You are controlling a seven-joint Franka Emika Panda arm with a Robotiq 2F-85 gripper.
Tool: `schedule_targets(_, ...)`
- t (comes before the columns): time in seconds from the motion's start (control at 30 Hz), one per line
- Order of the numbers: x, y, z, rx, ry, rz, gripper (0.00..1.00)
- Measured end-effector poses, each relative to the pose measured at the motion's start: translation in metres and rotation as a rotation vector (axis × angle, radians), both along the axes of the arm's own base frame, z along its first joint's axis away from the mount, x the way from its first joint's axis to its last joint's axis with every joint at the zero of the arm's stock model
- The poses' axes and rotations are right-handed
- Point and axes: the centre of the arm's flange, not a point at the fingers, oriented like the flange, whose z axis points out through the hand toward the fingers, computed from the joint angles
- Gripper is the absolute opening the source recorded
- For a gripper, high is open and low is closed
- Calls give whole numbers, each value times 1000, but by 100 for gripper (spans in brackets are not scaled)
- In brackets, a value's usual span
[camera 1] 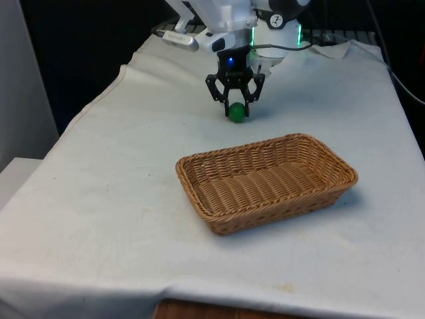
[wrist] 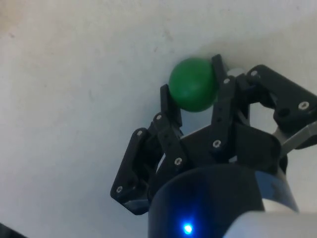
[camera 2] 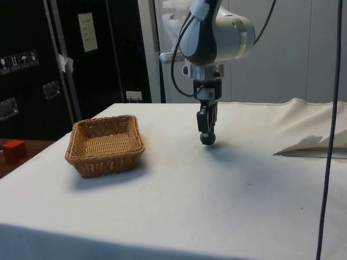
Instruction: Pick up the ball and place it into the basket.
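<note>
The green ball (camera 1: 237, 111) sits low at the white cloth (camera 1: 119, 199), on the robot's side of the wicker basket (camera 1: 265, 183) and well apart from it. In the side view the ball (camera 2: 207, 138) is at cloth level with its shadow right under it; whether it rests on the cloth or is just off it I cannot tell. The black gripper (camera 1: 236, 106) points straight down with its fingers (wrist: 170, 103) pressed on opposite sides of the ball (wrist: 193, 84), clenched on it.

The basket (camera 2: 105, 143) is rectangular, open at the top, with low sloping walls and nothing inside. A wide band of bare cloth lies between the ball and the basket's far rim (camera 1: 246, 147), with nothing standing in it. More bare cloth runs round the basket on all sides; its near wall is well back from the table's front edge (camera 1: 219, 300). Beyond the ball from the basket in the side view, the cloth has a raised fold (camera 2: 309, 147). A black cable (camera 2: 328, 135) hangs near that view's edge.
</note>
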Motion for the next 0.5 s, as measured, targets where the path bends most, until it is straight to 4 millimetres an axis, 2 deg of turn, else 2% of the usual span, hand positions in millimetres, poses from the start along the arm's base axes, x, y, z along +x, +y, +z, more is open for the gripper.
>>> schedule_targets(0.5, 7, 13, 27, 19, -46, 1, 0)
